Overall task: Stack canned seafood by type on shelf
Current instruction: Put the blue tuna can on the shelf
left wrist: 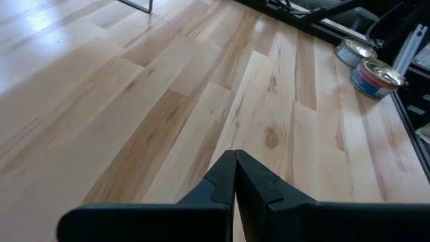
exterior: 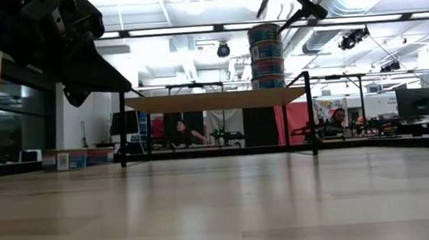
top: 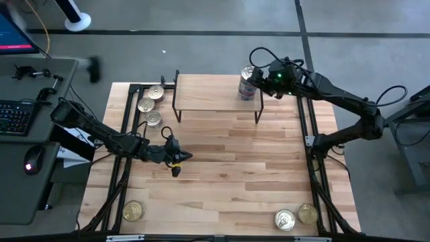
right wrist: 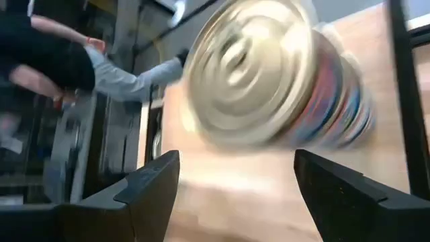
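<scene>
Your right claw (top: 259, 75) hangs spread wide over stacked round metal tins (top: 248, 83) on the light-wood shelf (top: 215, 94); your left claw (top: 180, 160), pinched closed, hovers over the plank worktop (top: 228, 175) before that shelf.

Wood, shiny metal and dark plastic

The counter (top: 222, 161) is smooth, pale wood planks with a soft shine. The shelf (top: 215, 93) is light wood on thin black wire legs. The tins (top: 248, 82) have shiny metal lids. The fingers (left wrist: 259, 185) look like matt plastic.
</scene>
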